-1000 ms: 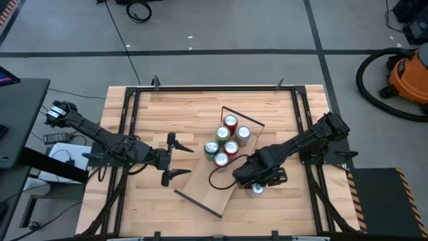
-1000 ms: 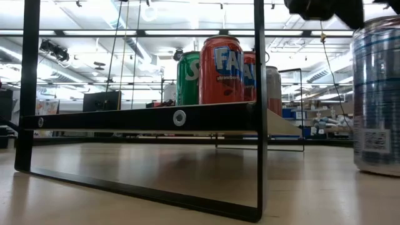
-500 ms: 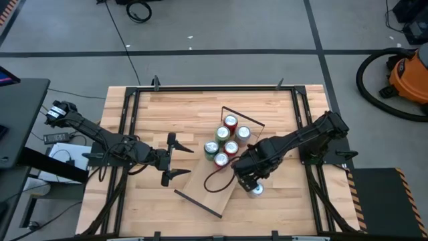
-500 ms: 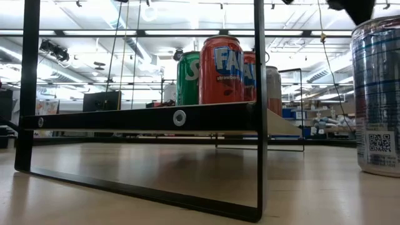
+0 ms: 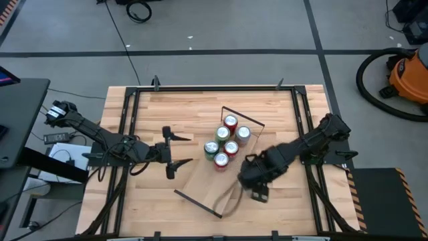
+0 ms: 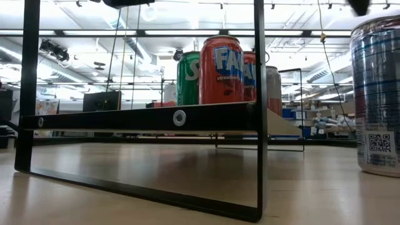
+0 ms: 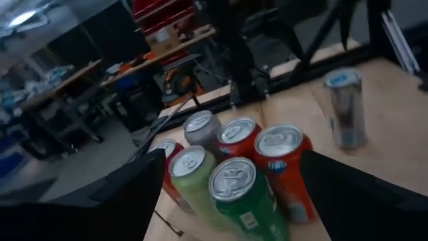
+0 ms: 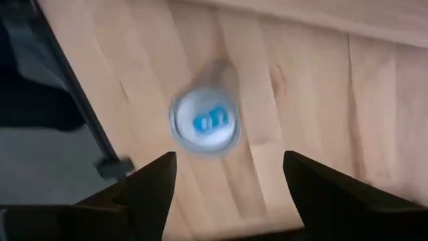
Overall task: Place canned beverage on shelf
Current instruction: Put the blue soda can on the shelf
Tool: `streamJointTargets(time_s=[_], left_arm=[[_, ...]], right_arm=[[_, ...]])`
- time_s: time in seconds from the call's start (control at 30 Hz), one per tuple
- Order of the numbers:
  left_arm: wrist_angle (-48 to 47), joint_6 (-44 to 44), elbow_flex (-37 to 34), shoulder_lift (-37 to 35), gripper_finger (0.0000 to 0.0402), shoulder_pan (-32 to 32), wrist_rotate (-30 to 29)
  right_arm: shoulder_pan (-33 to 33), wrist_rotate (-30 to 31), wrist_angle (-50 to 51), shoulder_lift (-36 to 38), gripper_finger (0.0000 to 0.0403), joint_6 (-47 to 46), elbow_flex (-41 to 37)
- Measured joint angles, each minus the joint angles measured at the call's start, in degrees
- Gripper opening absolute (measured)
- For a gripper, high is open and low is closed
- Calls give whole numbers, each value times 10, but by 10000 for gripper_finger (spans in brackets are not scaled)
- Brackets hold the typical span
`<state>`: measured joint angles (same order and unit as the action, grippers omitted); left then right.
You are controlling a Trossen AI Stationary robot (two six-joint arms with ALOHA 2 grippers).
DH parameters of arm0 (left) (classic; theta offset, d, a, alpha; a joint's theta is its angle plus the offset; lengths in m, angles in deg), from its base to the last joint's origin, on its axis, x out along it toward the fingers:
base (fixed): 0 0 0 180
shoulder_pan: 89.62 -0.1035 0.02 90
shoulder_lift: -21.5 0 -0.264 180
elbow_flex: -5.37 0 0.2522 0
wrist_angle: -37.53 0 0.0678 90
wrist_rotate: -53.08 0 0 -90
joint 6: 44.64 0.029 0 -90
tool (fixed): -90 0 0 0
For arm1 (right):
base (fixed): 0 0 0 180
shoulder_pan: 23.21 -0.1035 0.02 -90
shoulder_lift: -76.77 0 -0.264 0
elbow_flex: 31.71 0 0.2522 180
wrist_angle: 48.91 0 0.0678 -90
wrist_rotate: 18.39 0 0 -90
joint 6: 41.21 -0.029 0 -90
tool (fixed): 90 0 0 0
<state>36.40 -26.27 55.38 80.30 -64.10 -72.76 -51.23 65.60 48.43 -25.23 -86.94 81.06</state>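
Note:
A silver and blue can [image 6: 377,94] stands upright on the tabletop, right of the shelf; it also shows in the right wrist view [image 8: 204,124] and the left wrist view [image 7: 344,107]. The shelf [image 5: 212,179], a light-wood board on a black wire frame, carries several cans at its far end, among them a red one [image 6: 221,69] and a green one [image 6: 187,78]. My right gripper [image 8: 227,194] hovers open above the silver can, pointing down, and hides it in the high view [image 5: 257,191]. My left gripper [image 5: 175,152] is open and empty, left of the shelf.
The shelf's black wire end frame [image 6: 259,112] stands close to the left of the silver can. The cluster of cans [image 5: 226,142] sits on the shelf's far half; bare board lies on its near half. A black frame [image 5: 304,120] runs round the tabletop.
My right gripper has risen a little and still stands over the silver can, covering it in the high view. My left gripper has turned a little about its wrist. The cans and the shelf have stayed in place.

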Motion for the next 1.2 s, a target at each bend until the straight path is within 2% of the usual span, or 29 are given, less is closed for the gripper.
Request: streamJointTargets(time_s=[0.17,0.27,0.43,0.63,0.77,0.93,1.2], left_arm=[[35,-64,0,0,355,1,-6],[62,-111,0,0,355,1,-6],[84,-196,0,0,355,1,-6],[86,-244,0,0,355,2,-4],[87,-259,0,0,355,2,-4],[87,-270,0,0,355,2,-4],[87,-270,0,0,355,2,-3]], right_arm=[[-41,50,46,0,273,55,0],[-62,93,49,0,267,122,0],[-97,113,63,0,262,227,-1],[-124,197,63,0,268,325,-52],[-125,199,47,0,288,348,-103],[-124,184,-27,0,326,366,-153],[-86,165,-111,0,371,384,-174]])
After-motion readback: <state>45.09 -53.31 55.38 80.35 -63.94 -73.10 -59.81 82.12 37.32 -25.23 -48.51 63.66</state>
